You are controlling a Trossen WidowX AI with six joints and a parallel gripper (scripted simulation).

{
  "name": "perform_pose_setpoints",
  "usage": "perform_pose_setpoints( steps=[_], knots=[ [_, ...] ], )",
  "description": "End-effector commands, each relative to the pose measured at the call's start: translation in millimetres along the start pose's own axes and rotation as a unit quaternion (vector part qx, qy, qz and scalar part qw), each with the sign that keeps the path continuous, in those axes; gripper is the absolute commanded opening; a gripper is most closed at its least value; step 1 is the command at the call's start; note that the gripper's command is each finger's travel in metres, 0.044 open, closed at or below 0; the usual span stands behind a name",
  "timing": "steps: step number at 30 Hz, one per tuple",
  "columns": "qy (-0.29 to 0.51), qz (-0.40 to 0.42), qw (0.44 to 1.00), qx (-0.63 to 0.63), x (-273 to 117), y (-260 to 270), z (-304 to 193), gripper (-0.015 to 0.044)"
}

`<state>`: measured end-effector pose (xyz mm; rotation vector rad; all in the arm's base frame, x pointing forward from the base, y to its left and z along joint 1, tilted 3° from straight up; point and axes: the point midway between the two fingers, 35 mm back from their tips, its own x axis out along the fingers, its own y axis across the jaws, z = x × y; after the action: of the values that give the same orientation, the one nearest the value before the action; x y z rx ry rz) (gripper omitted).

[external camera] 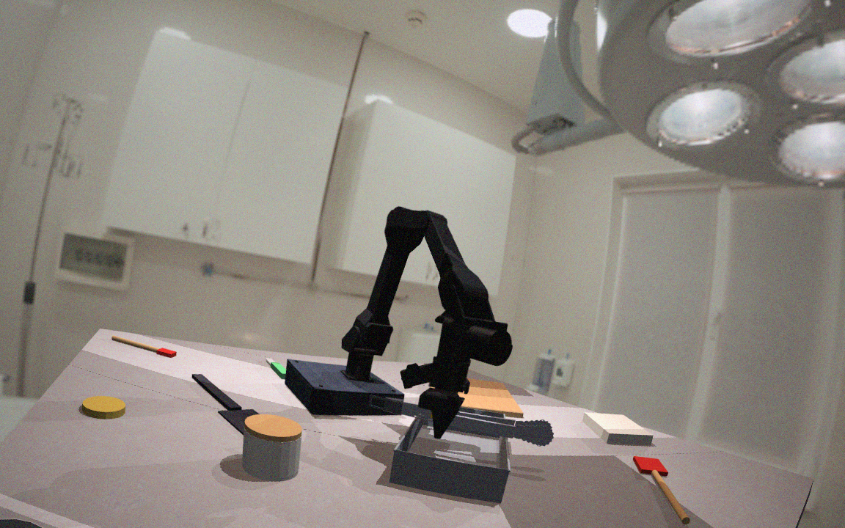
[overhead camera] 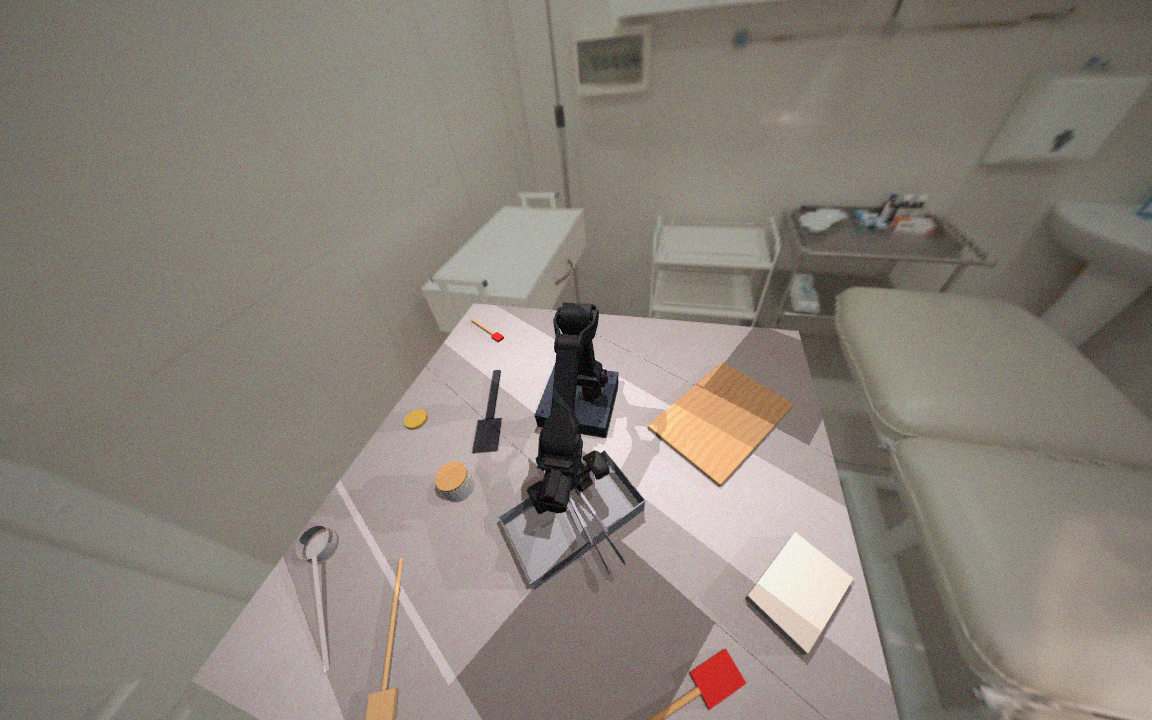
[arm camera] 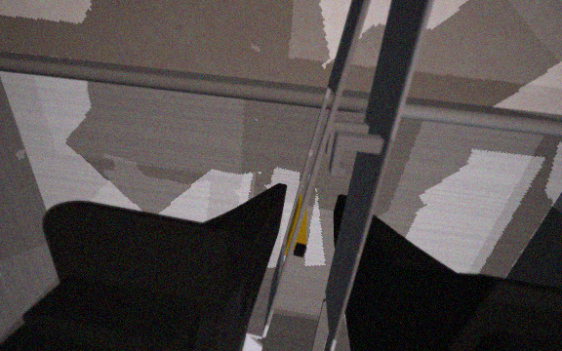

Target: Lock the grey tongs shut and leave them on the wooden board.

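The grey tongs (overhead camera: 615, 551) (external camera: 534, 432) (arm camera: 390, 63) lie across the roasting tin (overhead camera: 514, 551) (external camera: 445, 479) (arm camera: 146, 79), roughly level. Their scalloped tips stick out past the tin's wall, away from the robot's base, and the hinge end is on the base's side. My gripper (external camera: 440, 429) (arm camera: 310, 198) points down and is shut on the tongs, one finger against the outside of each arm. The arms stand close together, with a small gap between them in the wrist view. The wooden board (overhead camera: 722, 424) (external camera: 492, 398) lies apart from the tin, with nothing on it.
A grey jar with an orange lid (overhead camera: 452, 475) (external camera: 273, 427) stands near the tin. A black spatula (overhead camera: 486, 434) and a yellow disc (overhead camera: 415, 418) (external camera: 103, 406) lie beyond it. A cream block (overhead camera: 798, 585) and a red-headed tool (overhead camera: 717, 677) lie on the opposite side. A ladle (overhead camera: 319, 602) lies farther out.
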<state>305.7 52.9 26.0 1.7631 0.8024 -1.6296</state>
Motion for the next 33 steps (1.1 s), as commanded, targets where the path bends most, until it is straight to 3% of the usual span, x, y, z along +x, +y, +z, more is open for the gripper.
perform_pose_setpoints(
  steps=[1,11,17,23,30,33],
  knots=[
    [0.0,0.0,1.0,0.0,0,0,0,0.0081],
    [0.0,0.0,1.0,0.0,0,0,0,0.0015],
    [0.0,0.0,1.0,0.0,0,0,0,-0.0143],
    [0.0,0.0,1.0,0.0,-3,0,0,-0.015],
    [0.001,-0.001,1.0,-0.001,-77,1,-1,-0.015],
    [0.001,-0.001,1.0,-0.001,-80,1,0,-0.015]
  ],
)
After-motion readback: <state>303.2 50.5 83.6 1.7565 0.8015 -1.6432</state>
